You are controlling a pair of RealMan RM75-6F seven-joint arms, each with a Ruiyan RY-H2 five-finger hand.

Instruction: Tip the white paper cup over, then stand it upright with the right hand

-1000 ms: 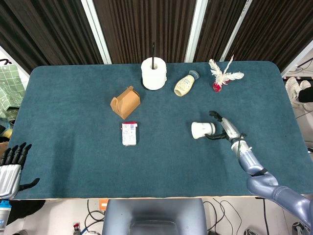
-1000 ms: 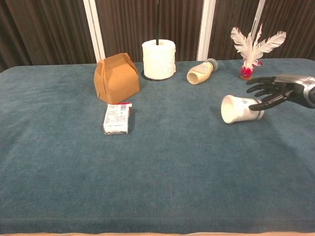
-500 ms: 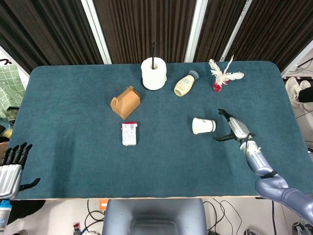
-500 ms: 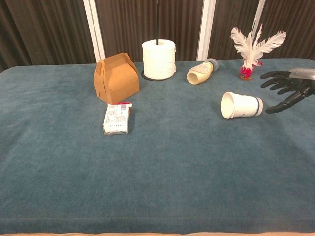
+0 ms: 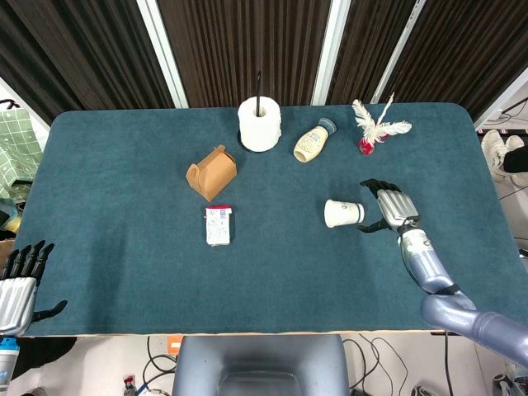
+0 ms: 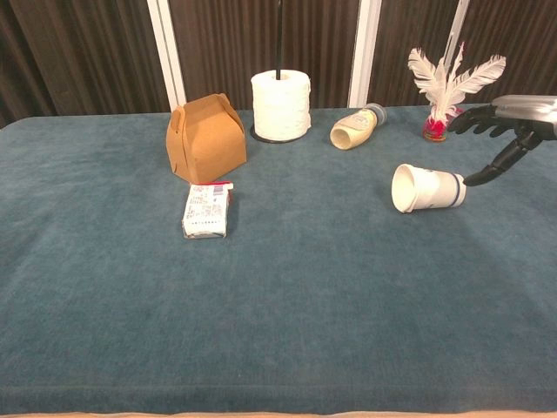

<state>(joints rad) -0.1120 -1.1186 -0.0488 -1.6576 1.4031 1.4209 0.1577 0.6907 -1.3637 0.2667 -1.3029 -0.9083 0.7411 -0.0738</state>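
A: Cup?
B: White paper cup (image 5: 343, 213) on its side, right of centre, mouth facing left.
A: Hands?
B: Right hand (image 5: 391, 206) spread wide, empty, just right of the cup. Left hand (image 5: 20, 279) empty, fingers apart, near-left edge.

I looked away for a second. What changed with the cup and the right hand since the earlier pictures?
The right hand drew back from the paper cup and rose, fingers spread, one fingertip near the cup's base. The cup stayed lying on its side, mouth toward the robot's left, barely shifted. The left hand, brown box, small carton, paper roll, bottle and feathers did not move.
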